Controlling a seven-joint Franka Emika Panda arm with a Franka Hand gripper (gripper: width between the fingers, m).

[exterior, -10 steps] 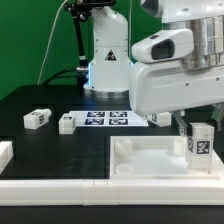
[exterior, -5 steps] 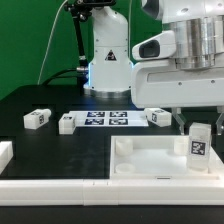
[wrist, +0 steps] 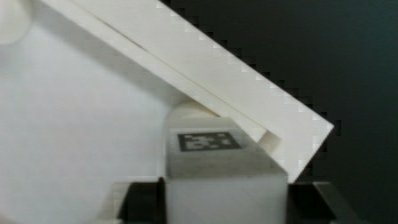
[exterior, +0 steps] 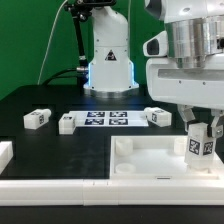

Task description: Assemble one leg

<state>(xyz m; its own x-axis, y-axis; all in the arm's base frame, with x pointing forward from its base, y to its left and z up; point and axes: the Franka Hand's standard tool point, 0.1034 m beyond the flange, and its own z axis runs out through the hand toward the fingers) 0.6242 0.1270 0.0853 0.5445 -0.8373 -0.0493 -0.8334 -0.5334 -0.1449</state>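
Observation:
My gripper (exterior: 201, 136) is shut on a leg (exterior: 199, 147), a small white block with a black-and-white tag. It holds the leg slightly tilted over the right near corner of the large white tray-like piece (exterior: 150, 165). In the wrist view the leg (wrist: 222, 165) sits between the two dark fingers (wrist: 143, 203), tag facing the camera, with the gripper (wrist: 226, 203) closed on its sides. The tray's raised rim (wrist: 214, 70) runs diagonally behind it. Whether the leg's lower end touches a socket is hidden.
Three more legs lie on the black table: two at the exterior view's left (exterior: 37, 118) (exterior: 67, 123) and one at the right of the marker board (exterior: 158, 117). The marker board (exterior: 105, 119) lies mid-table. A white part edge (exterior: 5, 155) is at the near left.
The arm's wrist has shifted toward the exterior view's right and turned. The leg is still held at about the same height, with the fingers showing around it.

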